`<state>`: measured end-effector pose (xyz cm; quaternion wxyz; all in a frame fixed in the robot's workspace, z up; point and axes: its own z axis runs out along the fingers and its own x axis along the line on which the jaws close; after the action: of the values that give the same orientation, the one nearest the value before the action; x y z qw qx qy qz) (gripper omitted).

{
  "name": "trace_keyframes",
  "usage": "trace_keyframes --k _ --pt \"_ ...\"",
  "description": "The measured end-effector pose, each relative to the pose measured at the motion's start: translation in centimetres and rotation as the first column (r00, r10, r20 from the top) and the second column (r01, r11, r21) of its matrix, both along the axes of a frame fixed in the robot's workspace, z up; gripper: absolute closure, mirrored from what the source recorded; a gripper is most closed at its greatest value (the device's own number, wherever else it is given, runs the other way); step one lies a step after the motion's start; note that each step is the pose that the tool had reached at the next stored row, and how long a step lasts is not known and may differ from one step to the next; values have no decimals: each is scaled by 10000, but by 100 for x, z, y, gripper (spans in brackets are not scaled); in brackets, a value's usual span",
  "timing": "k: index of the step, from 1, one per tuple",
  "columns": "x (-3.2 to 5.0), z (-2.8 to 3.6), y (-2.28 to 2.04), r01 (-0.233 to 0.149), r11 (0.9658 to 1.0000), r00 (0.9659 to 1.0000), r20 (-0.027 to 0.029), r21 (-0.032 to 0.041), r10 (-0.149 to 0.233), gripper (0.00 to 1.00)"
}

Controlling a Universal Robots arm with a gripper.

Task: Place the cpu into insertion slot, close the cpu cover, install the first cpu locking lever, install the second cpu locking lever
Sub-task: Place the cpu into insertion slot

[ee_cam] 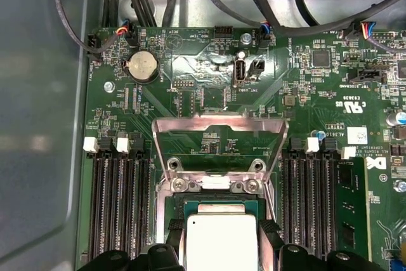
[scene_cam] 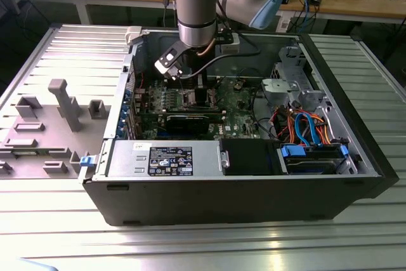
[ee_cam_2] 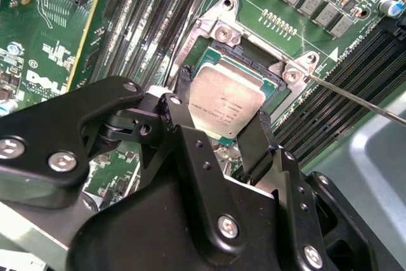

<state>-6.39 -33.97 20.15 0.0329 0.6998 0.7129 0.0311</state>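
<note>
Two fingers [ee_cam_2: 252, 141] of the gripper [ee_cam_2: 223, 103] clamp opposite edges of the cpu [ee_cam_2: 225, 96], lying in or just over the insertion slot [ee_cam_2: 244, 55]. Judgement: chip must sit level and square to the rim, no pressing. Beyond, cpu cover [ee_cam: 217, 123] stands raised. Exterior view: socket at 12 o'clock from the black card [scene_cam: 190, 118].
</note>
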Motion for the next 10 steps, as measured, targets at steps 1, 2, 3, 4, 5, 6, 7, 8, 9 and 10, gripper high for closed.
trace_keyframes --k 1,2,3,4,5,6,7,8,9,10 --pt "0 -3 1 0 10000 10000 0 3 0 45" --pt "1 -10 3 0 10000 10000 -1 11 0 45" --pt "1 -14 3 0 10000 10000 -1 17 0 45" --pt "1 -19 4 0 10000 10000 -2 23 0 45" --pt "1 -25 5 1 10000 10000 -3 31 -1 45" --pt "2 -29 6 3 10000 10000 -4 35 -3 45" --pt "2 -32 6 3 10000 10000 -6 40 -3 45" --pt "2 -34 6 3 10000 10000 -7 47 -3 45" --pt "2 -36 6 3 10000 10000 -7 61 -3 45" --pt "3 -36 7 3 10000 10000 -6 68 -3 45"
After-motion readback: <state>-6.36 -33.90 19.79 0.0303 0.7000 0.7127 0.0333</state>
